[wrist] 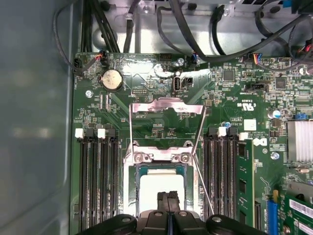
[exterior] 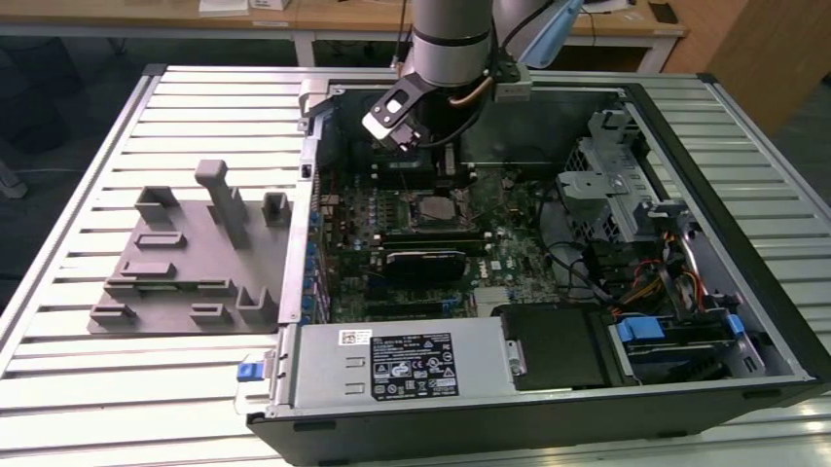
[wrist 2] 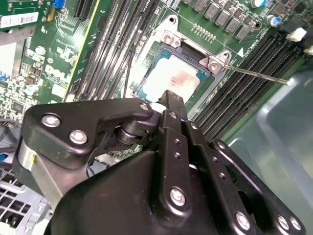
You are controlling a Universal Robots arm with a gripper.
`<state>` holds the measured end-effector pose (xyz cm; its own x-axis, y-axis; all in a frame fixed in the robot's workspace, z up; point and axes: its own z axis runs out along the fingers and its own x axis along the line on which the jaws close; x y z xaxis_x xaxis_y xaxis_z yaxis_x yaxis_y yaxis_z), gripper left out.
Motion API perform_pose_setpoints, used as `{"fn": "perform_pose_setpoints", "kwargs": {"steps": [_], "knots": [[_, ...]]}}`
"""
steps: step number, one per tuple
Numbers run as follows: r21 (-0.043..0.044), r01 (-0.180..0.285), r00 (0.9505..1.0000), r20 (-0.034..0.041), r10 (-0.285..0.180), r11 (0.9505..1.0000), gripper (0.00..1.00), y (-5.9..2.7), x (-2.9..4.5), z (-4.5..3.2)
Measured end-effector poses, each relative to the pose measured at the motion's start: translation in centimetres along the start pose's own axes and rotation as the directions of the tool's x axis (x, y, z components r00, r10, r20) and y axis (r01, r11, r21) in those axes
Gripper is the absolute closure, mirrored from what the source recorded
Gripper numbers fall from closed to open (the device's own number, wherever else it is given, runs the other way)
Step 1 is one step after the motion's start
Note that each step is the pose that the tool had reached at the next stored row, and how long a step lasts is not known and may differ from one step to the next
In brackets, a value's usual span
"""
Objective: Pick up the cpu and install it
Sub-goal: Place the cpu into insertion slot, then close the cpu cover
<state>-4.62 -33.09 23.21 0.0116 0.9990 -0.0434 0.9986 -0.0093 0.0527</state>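
The cpu (wrist: pixel 161 183), a silver square with a thin pale-green rim, lies flat in the socket (wrist: pixel 132 191) on the green motherboard. In the second wrist view the cpu (wrist 2: pixel 168 78) shows just past my fingertips. My gripper (wrist: pixel 168 197) hangs right above the chip's near edge, its two black fingers pressed together with nothing between them. The socket's metal load plate (wrist: pixel 166 110) is swung open and its thin lever (wrist 2: pixel 259 74) sticks out to one side. In the exterior view the gripper (exterior: pixel 405 139) hovers inside the open computer case above the socket (exterior: pixel 438 206).
Memory slots (wrist: pixel 95 176) flank the socket on both sides. Black cables (wrist: pixel 195 29) run along the case wall. A grey plastic tray (exterior: pixel 195 263) with upright blocks sits on the slatted table at the exterior view's left. The power supply (exterior: pixel 396 365) and drive cage (exterior: pixel 610 185) crowd the case.
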Motion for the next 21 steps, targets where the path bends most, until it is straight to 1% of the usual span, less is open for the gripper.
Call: {"fn": "perform_pose_setpoints", "kwargs": {"steps": [10, 12, 17, 19, 21], "knots": [[-0.0005, 0.0, 1.0, 0.0, 0.0, 1.0, 0.89, 0.12, -0.1, -2.18], [-0.0006, 0.0, 1.0, 0.0, 0.0, 1.0, 0.89, 0.13, -0.1, -2.36], [-0.0007, 0.0, 1.0, -0.0001, 0.0, 1.0, 0.89, 0.13, -0.1, -2.4], [-0.0006, 0.0, 1.0, 0.0, 0.0, 1.0, 0.89, 0.14, -0.11, -2.58], [-0.0007, 0.0, 1.0, -0.0001, 0.0, 1.0, 0.89, 0.14, -0.11, -2.6]]}}
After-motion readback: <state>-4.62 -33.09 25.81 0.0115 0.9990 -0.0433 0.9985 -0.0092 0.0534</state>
